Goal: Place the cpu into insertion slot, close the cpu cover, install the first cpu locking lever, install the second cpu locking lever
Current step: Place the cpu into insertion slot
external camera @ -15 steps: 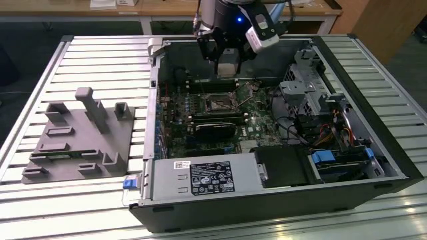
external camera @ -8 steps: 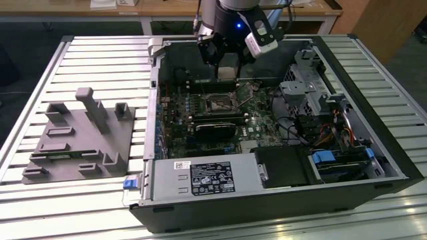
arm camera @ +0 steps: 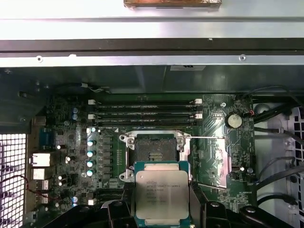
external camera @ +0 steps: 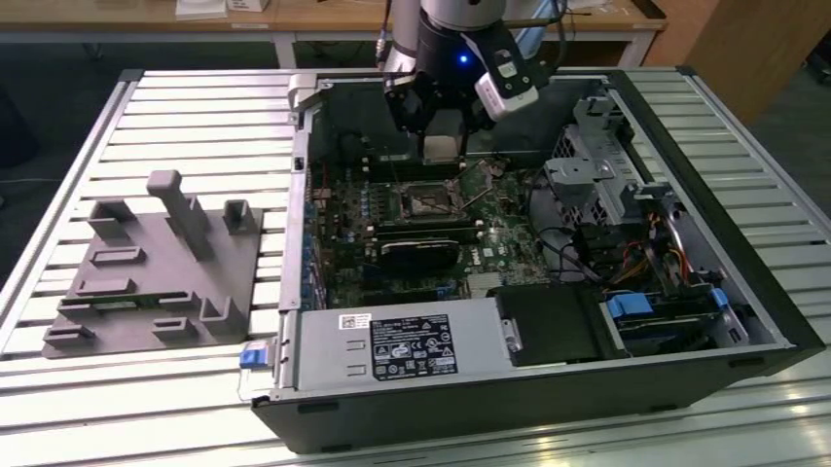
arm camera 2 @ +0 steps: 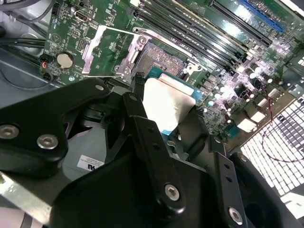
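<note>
The jaws are clamped on the chip [arm camera: 162, 197], one black finger [arm camera: 197, 205] on each of two opposite edges, so its pale metal face is left bare between them. The first wrist view looks straight onto that face. In the exterior view the chip [external camera: 442, 146] hangs inside the open computer case [external camera: 389, 409], which stands on the slatted worktop [external camera: 195, 107].

Just ahead of the jaws lies the socket [arm camera: 154, 152], dark and open, with nothing seated in it. The chip is close above it but, as far as I can tell, not touching. In the second wrist view the cover frame [arm camera 2: 91, 51] is swung back and lies to the left of the socket [arm camera 2: 159, 59], with green board showing through its cut-out. The long memory slots [arm camera: 145, 108] run further out from the jaws, past the socket.

The chip looks light, thin and quite stiff, so it should not bend in the grip. Its smooth metal top is probably slippery, and its underside and the socket's contacts are likely delicate. The edge hold seen here seems the right one: the pressure goes on the green rim, both flat faces are left alone, and the piece stays level. A light squeeze is probably enough. Any tilt or sideways scrape over the socket could do damage.
</note>
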